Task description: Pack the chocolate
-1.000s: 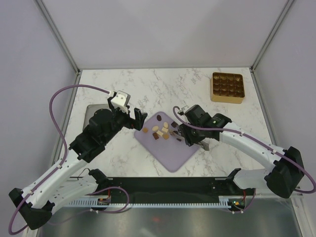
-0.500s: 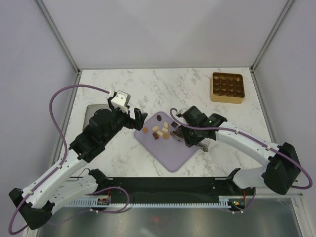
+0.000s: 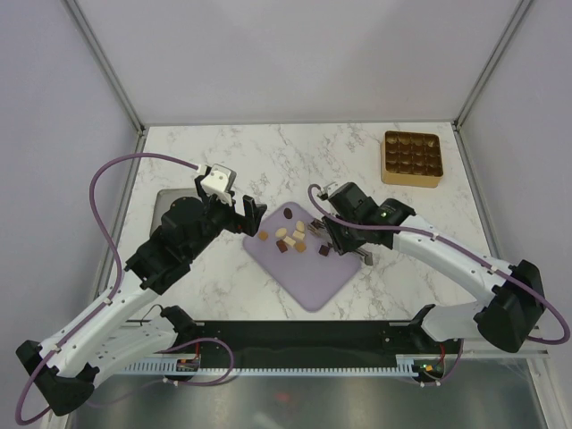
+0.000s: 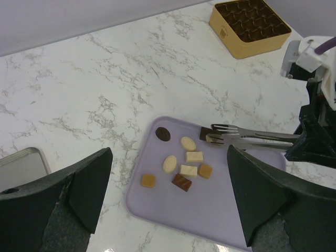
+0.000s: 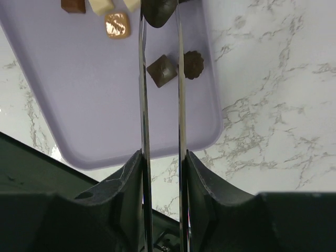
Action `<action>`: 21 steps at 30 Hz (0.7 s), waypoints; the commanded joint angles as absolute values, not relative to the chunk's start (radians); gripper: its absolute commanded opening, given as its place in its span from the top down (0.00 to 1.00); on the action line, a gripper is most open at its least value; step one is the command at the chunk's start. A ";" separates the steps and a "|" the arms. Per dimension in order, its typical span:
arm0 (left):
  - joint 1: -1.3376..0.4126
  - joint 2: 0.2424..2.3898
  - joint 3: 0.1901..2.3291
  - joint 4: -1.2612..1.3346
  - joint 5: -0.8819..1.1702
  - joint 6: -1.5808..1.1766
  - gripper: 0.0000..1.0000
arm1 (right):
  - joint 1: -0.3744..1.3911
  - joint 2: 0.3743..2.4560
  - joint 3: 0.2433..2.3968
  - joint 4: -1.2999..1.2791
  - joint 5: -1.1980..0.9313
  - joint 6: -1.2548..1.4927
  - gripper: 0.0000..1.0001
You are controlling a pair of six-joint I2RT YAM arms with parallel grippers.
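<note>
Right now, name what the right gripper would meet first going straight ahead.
The right gripper, shut on metal tongs, would likely meet the dark brown chocolate piece at their tips.

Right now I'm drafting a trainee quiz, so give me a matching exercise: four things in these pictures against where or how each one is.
1 gold tray
2 lilac mat
3 left claw
4 tongs

A open, empty
B far right corner of the table
C held in the right claw
D under the chocolates

Pairs: 1-B, 2-D, 3-A, 4-C
</note>
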State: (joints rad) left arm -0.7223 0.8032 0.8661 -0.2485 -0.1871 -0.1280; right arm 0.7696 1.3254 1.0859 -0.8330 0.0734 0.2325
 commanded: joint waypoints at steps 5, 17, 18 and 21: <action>-0.727 0.793 0.871 -0.229 -0.218 -0.083 0.03 | 0.770 1.327 1.259 -0.856 0.230 0.238 0.66; -0.727 0.782 0.871 -0.227 -0.218 -0.084 0.03 | 0.439 1.589 1.630 -0.865 0.308 0.172 0.66; -0.729 0.779 0.874 -0.227 -0.216 -0.084 0.03 | 0.416 1.635 1.653 -0.867 0.313 0.167 0.66; -0.729 0.778 0.873 -0.229 -0.218 -0.084 0.03 | 0.338 1.730 1.787 -0.874 0.321 0.170 0.66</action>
State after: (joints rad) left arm -0.7223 0.7921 0.8661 -0.2489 -0.1928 -0.1226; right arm 0.3901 1.6619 1.6596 -0.8726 0.2749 0.1864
